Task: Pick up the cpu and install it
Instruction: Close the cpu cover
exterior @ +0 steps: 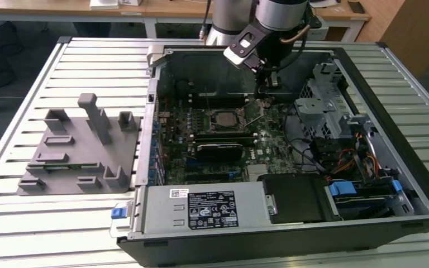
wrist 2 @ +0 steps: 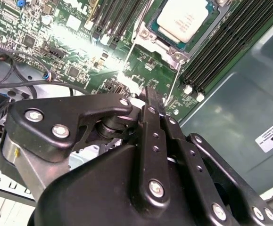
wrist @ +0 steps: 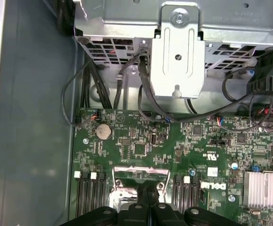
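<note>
— The tool (exterior: pixel 267 92) first: we see it hanging from the arm inside the open computer case (exterior: pixel 274 248), low over the motherboard (exterior: pixel 181 114). How do its fingers stand?

— In both wrist views we see the two black fingers (wrist 2: pixel 151 123) pressed together up to their tips, with nothing visible between them. It carries nothing that we can make out. A thin wire lever (wrist 2: pixel 175 80) of the socket runs close by the tips. Whether they touch it, we cannot tell.

— Then let us cross the exterior view from its left. What do we have?

— On the slatted metal surface (exterior: pixel 20 223) we have the grey fixture (exterior: pixel 80 145) with its upright blocks, just beside the case. Next comes the motherboard, with the socket (exterior: pixel 225 118) near its middle. The tool stands just to the exterior view's right of that socket. Further right we see the metal drive cage (exterior: pixel 326 106) and bundled cables (exterior: pixel 341 162). The power supply (exterior: pixel 203 207) lies along the near wall.

— And the cpu?

— In the second wrist view we find the cpu (wrist 2: pixel 182 19) lying flat in the socket, silvery top up, between two banks of memory slots (wrist 2: pixel 221 52). It is apart from the tool, a little beyond the tips.
</note>
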Motion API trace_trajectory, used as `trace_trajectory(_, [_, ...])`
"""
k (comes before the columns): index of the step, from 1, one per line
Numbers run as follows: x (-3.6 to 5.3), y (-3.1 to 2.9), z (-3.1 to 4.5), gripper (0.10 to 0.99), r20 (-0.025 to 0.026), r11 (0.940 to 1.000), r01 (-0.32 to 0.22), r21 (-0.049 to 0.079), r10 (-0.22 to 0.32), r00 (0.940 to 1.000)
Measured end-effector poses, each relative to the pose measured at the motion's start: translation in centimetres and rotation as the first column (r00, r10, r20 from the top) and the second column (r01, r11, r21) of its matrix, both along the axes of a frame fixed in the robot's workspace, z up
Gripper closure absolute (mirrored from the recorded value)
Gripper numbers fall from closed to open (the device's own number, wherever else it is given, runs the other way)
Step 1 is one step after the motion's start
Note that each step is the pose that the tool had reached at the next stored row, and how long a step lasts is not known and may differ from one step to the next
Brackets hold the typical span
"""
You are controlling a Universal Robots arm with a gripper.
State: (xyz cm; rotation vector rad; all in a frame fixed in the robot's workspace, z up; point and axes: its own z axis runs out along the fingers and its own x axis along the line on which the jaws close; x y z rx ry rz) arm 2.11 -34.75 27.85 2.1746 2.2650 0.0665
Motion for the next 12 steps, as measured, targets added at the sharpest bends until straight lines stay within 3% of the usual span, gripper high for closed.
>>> trace_trajectory(12, [0.88, 0.0, 0.0, 0.98, -0.0018, 1.0, 0.0, 0.004, 0.0, 1.0])
